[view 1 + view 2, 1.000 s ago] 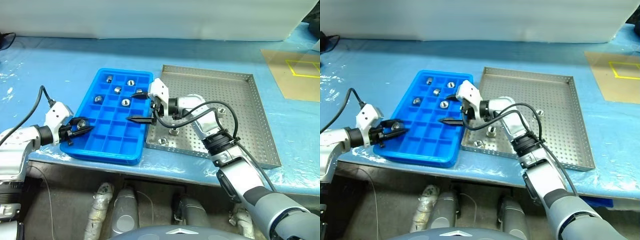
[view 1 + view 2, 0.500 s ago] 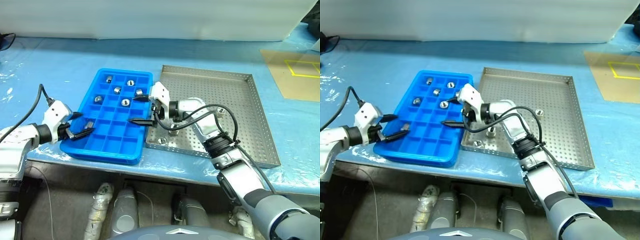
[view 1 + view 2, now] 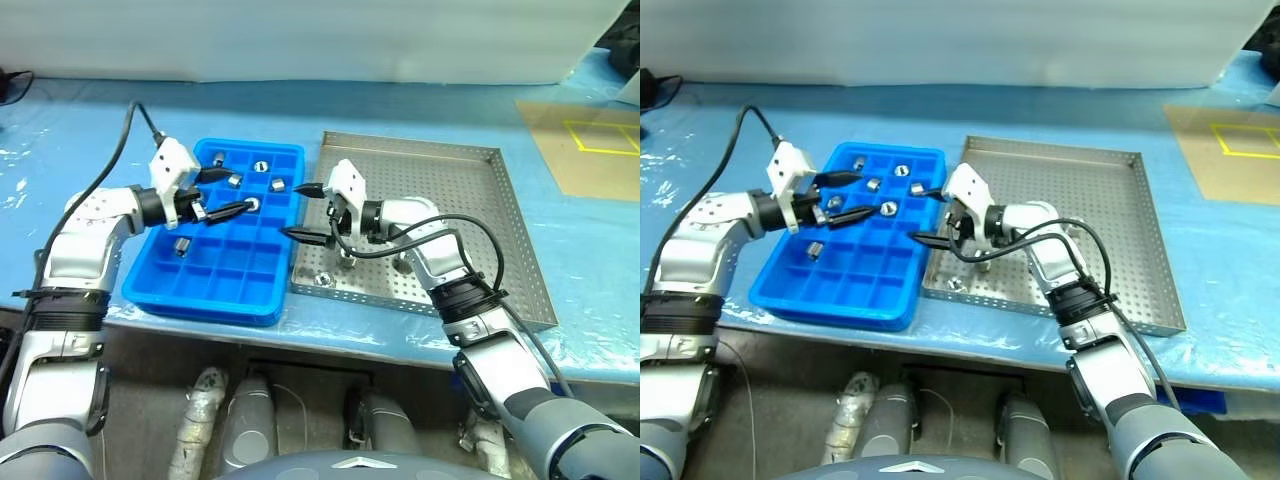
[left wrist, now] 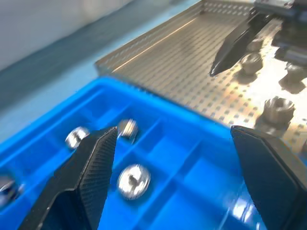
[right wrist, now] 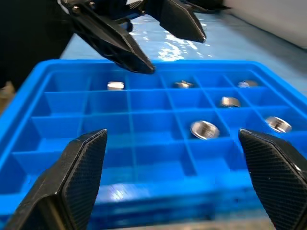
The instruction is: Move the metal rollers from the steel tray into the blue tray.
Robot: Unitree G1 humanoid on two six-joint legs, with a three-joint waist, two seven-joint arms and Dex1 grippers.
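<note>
**Left gripper lets go of a roller and lifts over the blue tray**

A second ago the left gripper (image 3: 222, 192) sat at the blue tray's near left corner, clamped on a roller. That roller (image 3: 181, 245) now lies in a left-column compartment, and the gripper has swung up and inward to hang above the tray's far half, fingers spread and empty. The right gripper (image 3: 309, 211) has drifted slightly toward the steel tray and stays wide open with nothing in it, over the seam between the two trays.

The desk (image 3: 420, 110) is covered in blue sheeting. The steel tray (image 3: 500, 250) lies on it to the right, the blue tray (image 3: 215, 295) just beside it on the left. Three or so rollers (image 3: 323, 281) remain near the steel tray's near left corner. Several others (image 3: 261, 165) sit in the blue tray's far compartments.
</note>
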